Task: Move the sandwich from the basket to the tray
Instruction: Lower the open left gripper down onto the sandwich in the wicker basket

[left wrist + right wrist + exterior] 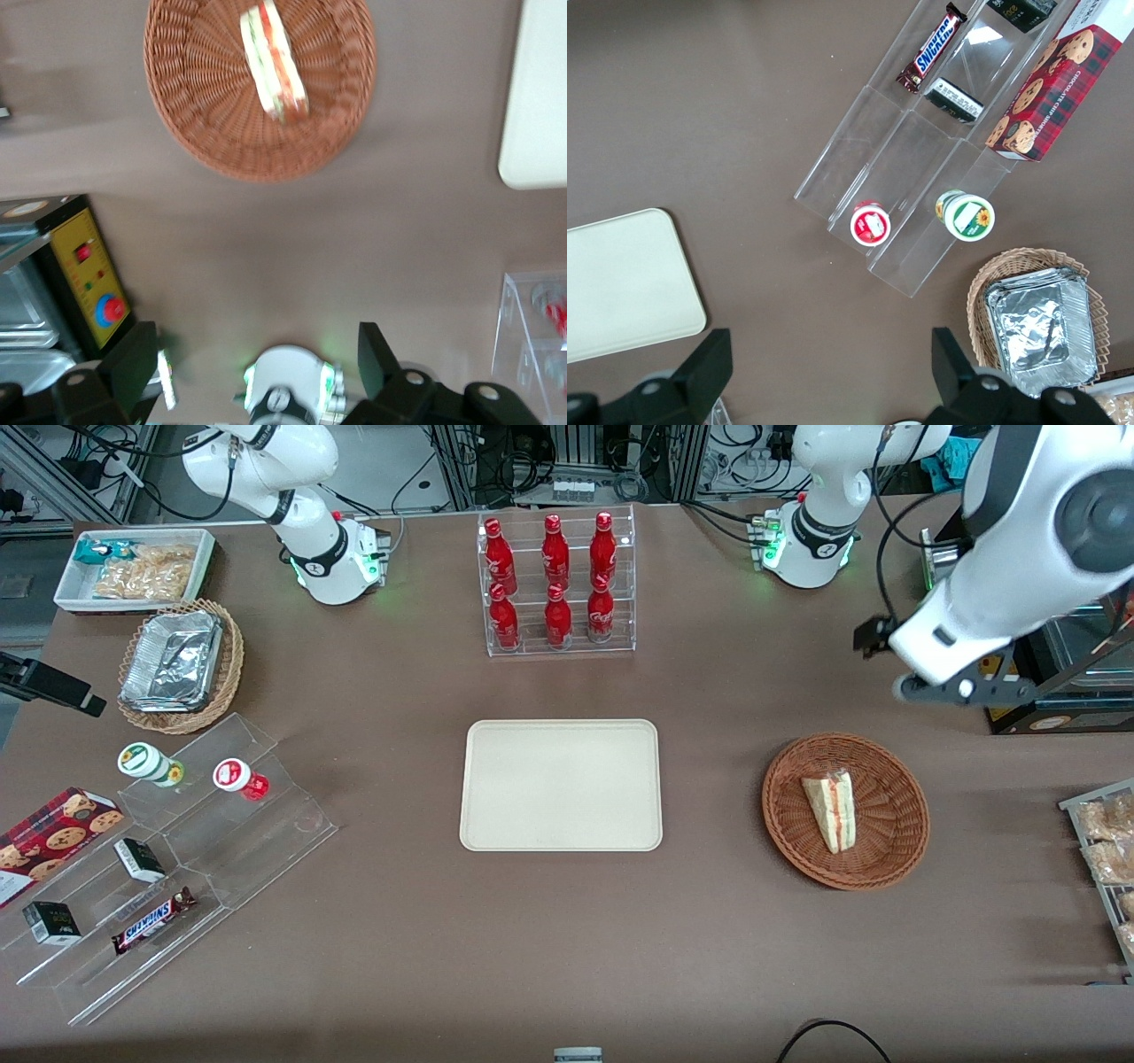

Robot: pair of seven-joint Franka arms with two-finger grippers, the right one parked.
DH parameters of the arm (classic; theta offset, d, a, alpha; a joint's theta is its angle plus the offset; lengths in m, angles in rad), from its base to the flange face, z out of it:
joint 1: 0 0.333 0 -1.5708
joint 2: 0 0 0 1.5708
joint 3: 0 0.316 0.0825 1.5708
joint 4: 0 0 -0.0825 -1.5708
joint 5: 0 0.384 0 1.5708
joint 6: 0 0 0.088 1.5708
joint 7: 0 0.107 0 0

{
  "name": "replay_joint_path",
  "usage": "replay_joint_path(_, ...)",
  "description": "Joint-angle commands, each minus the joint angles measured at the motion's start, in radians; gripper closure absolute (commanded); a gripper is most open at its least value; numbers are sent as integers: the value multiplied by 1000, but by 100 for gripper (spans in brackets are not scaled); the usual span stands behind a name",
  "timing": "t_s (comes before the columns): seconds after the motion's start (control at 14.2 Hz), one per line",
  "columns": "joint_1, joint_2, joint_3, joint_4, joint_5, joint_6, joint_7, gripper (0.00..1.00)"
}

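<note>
The sandwich (831,810), a white wedge with red and green filling, lies in the round reddish-brown wicker basket (904,841) toward the working arm's end of the table. The cream tray (561,784) lies flat and bare at the table's middle, beside the basket. My left gripper (921,688) hangs above the table, farther from the front camera than the basket and apart from it. In the left wrist view its fingers (133,363) stand wide apart with nothing between them, and the gripper (255,354) is well clear of the sandwich (273,60), the basket (204,106) and the tray (539,106).
A clear rack of red bottles (556,584) stands farther back than the tray. A box with a yellow control panel (89,279) and the arm's base (288,390) sit near the gripper. A foil-lined tan basket (182,666), a white snack bin (133,567) and clear snack steps (177,850) lie toward the parked arm's end.
</note>
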Motion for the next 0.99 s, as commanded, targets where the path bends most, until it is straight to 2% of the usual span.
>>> replay_joint_path(0.0,26,-10,9,-190,9,207,-56,0)
replay_joint_path(0.21,30,10,52,-395,-6,489,-117,0)
replay_joint_path(0.35,30,51,54,-482,-6,672,-284,0)
replay_joint_path(0.49,30,115,54,-488,4,773,-450,0)
replay_joint_path(0.92,34,250,54,-468,18,909,-443,0)
